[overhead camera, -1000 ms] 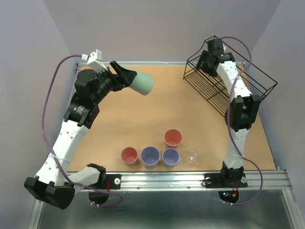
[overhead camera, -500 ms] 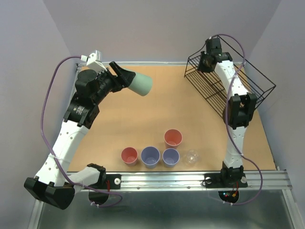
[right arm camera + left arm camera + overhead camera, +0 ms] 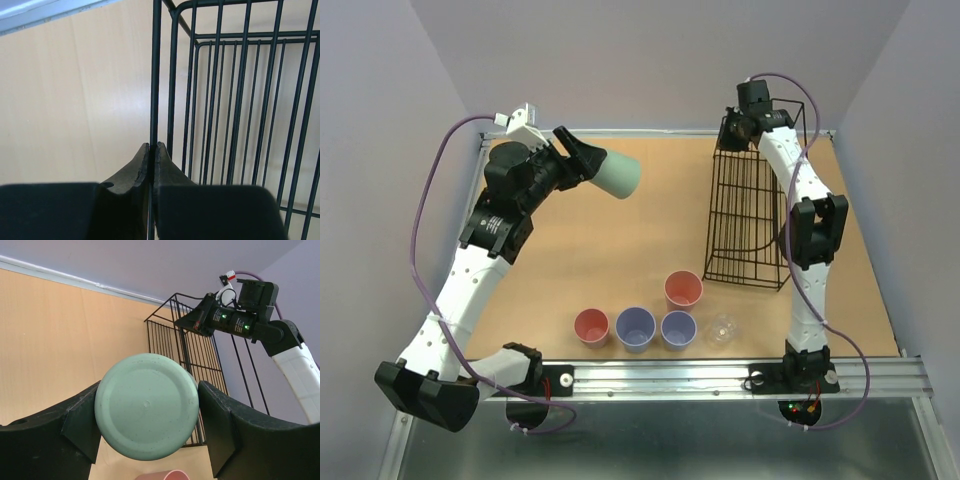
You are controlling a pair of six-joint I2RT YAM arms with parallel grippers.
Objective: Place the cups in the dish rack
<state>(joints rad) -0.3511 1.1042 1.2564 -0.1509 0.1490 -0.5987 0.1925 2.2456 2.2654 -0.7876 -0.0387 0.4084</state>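
My left gripper (image 3: 582, 163) is raised over the table's back left, shut on a pale green cup (image 3: 618, 176) lying sideways, mouth pointing right. In the left wrist view the cup's base (image 3: 146, 405) fills the gap between the fingers (image 3: 80, 420). My right gripper (image 3: 736, 127) is shut on a top wire of the black dish rack (image 3: 745, 215), which stands tipped up at the back right. In the right wrist view the jaws (image 3: 153, 146) pinch one vertical wire (image 3: 156, 75). On the table stand two salmon-red cups (image 3: 683, 290) (image 3: 591, 327), two lavender cups (image 3: 635, 328) (image 3: 678, 328) and a clear cup (image 3: 722, 328).
The rack's lower end (image 3: 745, 278) rests just right of the rear salmon-red cup. Grey walls close in the table on the left, back and right. A metal rail (image 3: 720, 378) with both arm bases runs along the near edge.
My right gripper has closed on a rack wire and moved left. The rack has swung from its tilted spot at the back right to stand nearer the cups. The left arm held still.
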